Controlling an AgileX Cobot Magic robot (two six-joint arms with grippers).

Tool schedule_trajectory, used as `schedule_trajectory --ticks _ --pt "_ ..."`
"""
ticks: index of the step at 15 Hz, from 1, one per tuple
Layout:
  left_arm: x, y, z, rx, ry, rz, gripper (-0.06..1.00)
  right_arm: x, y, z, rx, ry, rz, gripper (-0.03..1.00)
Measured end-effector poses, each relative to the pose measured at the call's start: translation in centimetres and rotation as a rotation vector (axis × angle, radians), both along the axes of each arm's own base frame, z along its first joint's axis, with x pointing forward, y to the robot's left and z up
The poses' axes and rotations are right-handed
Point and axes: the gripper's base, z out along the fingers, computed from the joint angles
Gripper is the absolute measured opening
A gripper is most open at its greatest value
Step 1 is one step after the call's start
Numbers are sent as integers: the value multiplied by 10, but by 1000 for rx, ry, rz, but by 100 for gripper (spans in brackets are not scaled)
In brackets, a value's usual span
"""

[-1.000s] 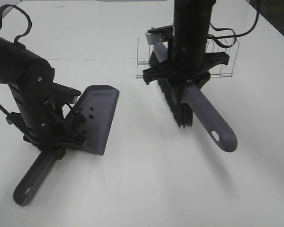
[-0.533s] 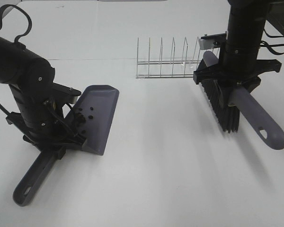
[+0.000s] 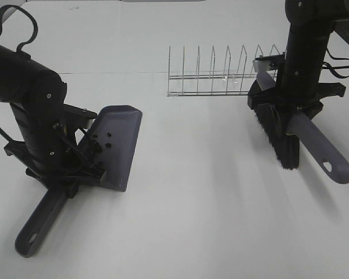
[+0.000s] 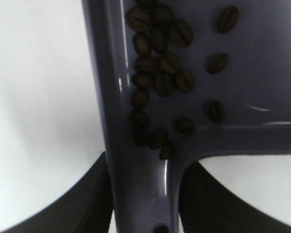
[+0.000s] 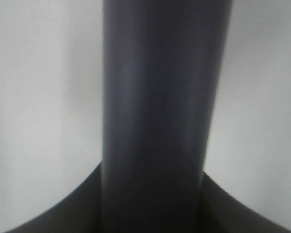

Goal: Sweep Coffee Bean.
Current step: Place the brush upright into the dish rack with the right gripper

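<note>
As my left pincer clamps the dustpan and right pincer the brush, I judge: keep the pan still and low while the brush moves away, coffee beans pooled rearward.

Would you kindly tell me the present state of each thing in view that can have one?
dustpan: held by its handle, loaded.
coffee beans: gathered in the dustpan, near its handle.
brush: held by its handle, apart from the dustpan.
left gripper: shut on the dustpan.
right gripper: shut on the brush.
wire rack: standing upright.
</note>
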Motion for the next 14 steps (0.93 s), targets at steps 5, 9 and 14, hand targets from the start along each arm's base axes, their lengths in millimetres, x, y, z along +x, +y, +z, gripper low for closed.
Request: schedule_trajectory --ticks 5,9,14 --pt "-1 0 0 1 6 4 33 40 2 -3 43 -86 -15 27" --pt "-1 0 0 4 12 7 33 64 1 -1 101 -154 -42 27" --pt "-2 1 0 6 18 9 33 92 -2 -6 151 -229 -69 27"
